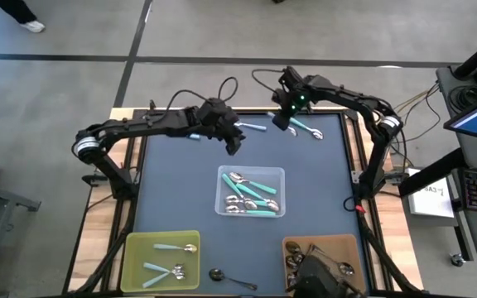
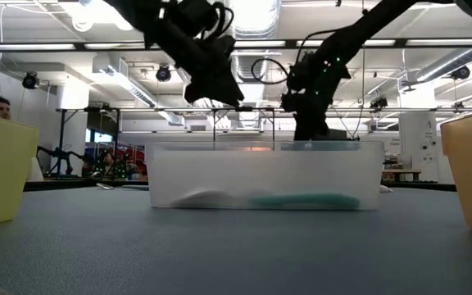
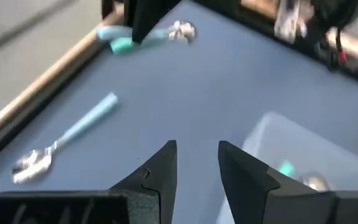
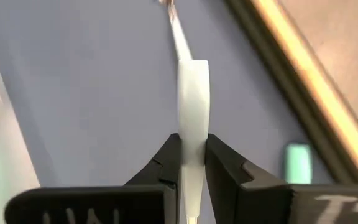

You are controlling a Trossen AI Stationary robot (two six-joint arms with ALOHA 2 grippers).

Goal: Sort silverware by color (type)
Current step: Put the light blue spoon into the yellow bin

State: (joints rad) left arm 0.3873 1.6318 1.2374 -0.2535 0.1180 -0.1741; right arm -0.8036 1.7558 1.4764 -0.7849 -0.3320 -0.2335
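Three bins [image 1: 252, 172] sit low on our table [image 1: 172, 190], while upper centre our left gripper [image 3: 197, 163] hangs parted and empty and our right gripper [image 4: 193, 163] pinches a pale-handled spoon [image 4: 192, 93] further along its handle, toward the neck, so the handle end sticks out past the fingertips.

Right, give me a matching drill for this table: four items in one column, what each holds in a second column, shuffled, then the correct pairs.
Column one
1. clear bin
2. yellow bin
3. right gripper
4. left gripper

Column two
A. pale blue-handled spoons
B. nothing, fingers apart over the mat
C. teal-handled spoons
D. one pale-handled spoon, pinched by its handle

Pairs: 1-C, 2-A, 3-D, 4-B
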